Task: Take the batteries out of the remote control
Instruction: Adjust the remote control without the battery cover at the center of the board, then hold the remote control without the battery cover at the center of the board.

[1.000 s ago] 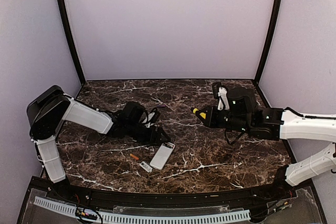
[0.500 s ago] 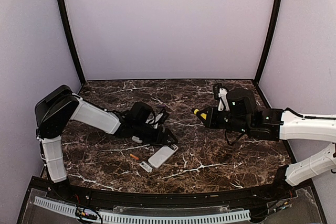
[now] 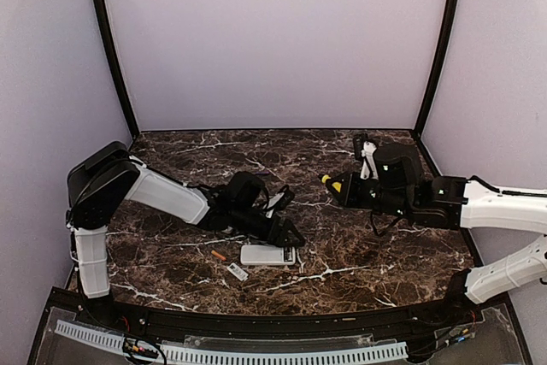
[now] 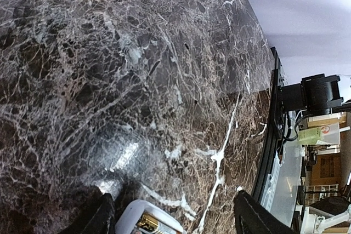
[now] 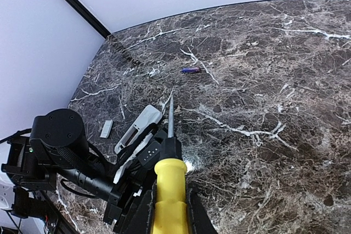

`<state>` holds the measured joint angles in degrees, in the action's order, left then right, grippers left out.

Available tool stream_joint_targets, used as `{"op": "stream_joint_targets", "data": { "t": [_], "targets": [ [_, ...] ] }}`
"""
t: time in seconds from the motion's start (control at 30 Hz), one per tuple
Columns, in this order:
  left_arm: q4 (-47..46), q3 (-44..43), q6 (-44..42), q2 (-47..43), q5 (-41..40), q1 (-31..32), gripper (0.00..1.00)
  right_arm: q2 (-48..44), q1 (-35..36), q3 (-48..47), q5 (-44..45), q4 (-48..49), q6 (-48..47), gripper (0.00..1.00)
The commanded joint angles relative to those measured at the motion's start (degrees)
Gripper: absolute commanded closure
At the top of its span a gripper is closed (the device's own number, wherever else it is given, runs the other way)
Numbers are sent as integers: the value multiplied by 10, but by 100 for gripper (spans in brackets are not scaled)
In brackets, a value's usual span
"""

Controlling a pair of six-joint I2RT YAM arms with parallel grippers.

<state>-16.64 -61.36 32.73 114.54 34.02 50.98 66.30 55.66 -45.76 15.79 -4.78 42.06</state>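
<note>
One white remote [image 3: 267,255], flat on the marble table [image 3: 385,245]; the end seen in the left wrist view is open and shows something yellowish inside. One orange battery [image 3: 219,255], loose on the table near the remote, on the left arm's side. One small white cover [image 3: 238,272], just beside the remote's front corner. The left gripper [image 3: 291,237], fingers spread, straddles the remote's end. The right gripper [image 3: 349,188], well apart from the remote, has its fingers pinching a yellow-handled screwdriver [image 3: 335,186].
</note>
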Motion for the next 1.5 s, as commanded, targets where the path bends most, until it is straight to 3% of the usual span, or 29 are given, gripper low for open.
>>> {"op": "stream_joint_targets", "data": {
  "t": [0.0, 0.17, 0.27, 0.4, 0.53, 0.73, 1.13, 1.47],
  "targets": [
    [11, 1, -19, -28, -9, 7, 27, -22, -2, 2, 21, -32, 1, 100],
    [51, 30, -14, -114, -98, 6, 26, -45, -1, 7, 5, -94, 5, 100],
    [120, 50, 7, -153, -170, 5, 25, -55, -2, 16, -25, -132, 13, 100],
    [206, 68, 40, -185, -206, 4, 25, -51, 8, 26, -89, -164, 33, 100],
    [224, 105, 95, -225, -197, 4, 26, -29, 32, 10, -145, -190, 65, 100],
    [263, 127, 138, -246, -201, 4, 32, 38, 80, -52, -154, -237, 82, 100],
    [248, 144, 149, -239, -204, 4, 47, 179, 123, -183, -132, -325, 62, 100],
    [258, 151, 142, -249, -215, 4, 50, 239, 129, -236, -114, -389, 79, 100]
  ]
}}
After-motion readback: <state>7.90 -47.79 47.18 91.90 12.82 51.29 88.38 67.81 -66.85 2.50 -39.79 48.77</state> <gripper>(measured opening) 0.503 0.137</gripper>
